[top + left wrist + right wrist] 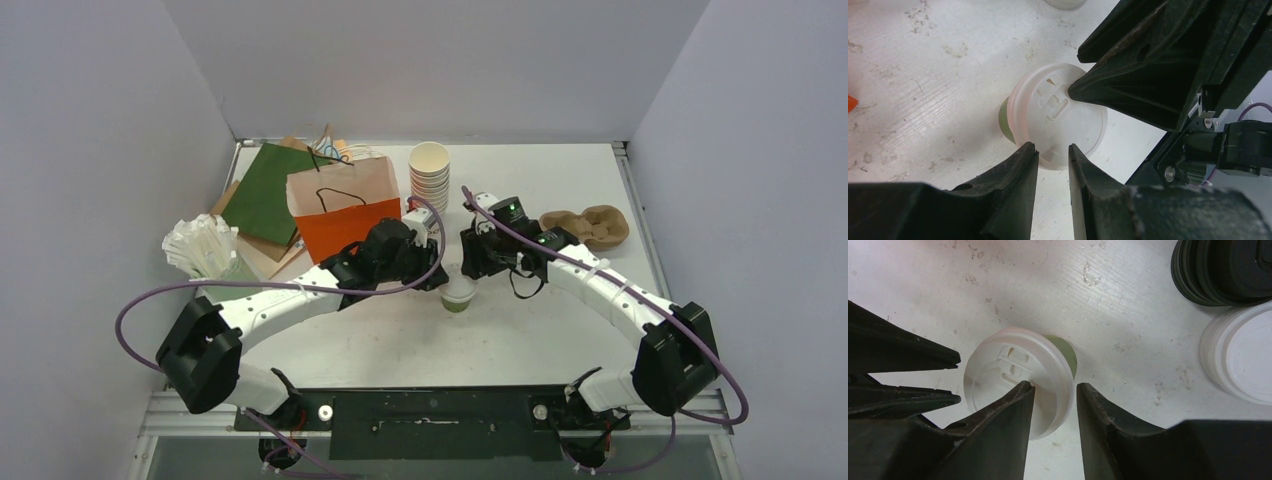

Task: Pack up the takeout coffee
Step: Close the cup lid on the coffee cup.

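On the white table point(400, 345), one lidded cup point(459, 293) stood mid-table, well apart from the orange bag point(345, 222) behind. We had the left gripper point(1053, 150) and right gripper point(1054, 389) over its lid, jaws narrowly apart, clamping nothing. We judged the lidding done and all the packing left.

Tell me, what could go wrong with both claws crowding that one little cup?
The left gripper and right gripper hang close together over the same cup, so they might knock each other. A right fingertip reaches over the white lid off-centre; a push there might tip the cup. The stack of loose white lids nearby could be bumped.
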Controlling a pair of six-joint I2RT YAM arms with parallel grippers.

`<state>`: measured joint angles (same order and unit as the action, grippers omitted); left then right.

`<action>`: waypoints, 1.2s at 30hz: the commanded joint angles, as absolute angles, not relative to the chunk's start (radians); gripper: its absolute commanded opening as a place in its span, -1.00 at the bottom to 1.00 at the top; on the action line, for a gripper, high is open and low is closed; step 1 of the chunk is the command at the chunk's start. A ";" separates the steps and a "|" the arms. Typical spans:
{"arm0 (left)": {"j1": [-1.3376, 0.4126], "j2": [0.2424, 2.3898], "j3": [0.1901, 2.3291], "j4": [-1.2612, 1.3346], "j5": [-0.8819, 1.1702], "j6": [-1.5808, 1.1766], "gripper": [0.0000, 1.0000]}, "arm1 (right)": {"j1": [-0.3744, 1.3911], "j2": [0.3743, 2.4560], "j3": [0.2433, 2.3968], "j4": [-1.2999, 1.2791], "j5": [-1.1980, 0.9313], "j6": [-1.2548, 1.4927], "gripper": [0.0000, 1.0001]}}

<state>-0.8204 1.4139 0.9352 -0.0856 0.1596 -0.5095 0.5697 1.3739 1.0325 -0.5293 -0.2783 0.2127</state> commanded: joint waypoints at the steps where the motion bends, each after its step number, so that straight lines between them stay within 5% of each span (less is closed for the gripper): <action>1: -0.817 1.400 0.927 -0.054 0.147 -0.535 -0.45 | 0.567 1.383 1.066 -0.511 -0.295 0.184 -0.24; 27: -0.794 1.535 0.949 0.061 0.188 -0.540 -0.59 | 0.573 1.310 1.006 -0.514 -0.286 0.300 -0.35; 36: -0.789 1.584 1.022 0.043 0.171 -0.499 -0.59 | 0.586 1.244 0.977 -0.520 -0.222 0.404 0.03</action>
<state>-0.7898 1.5623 0.9710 0.0547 0.1680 -0.5316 0.5739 1.3064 0.9852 -0.5507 -0.2504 0.3340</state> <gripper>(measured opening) 0.205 0.507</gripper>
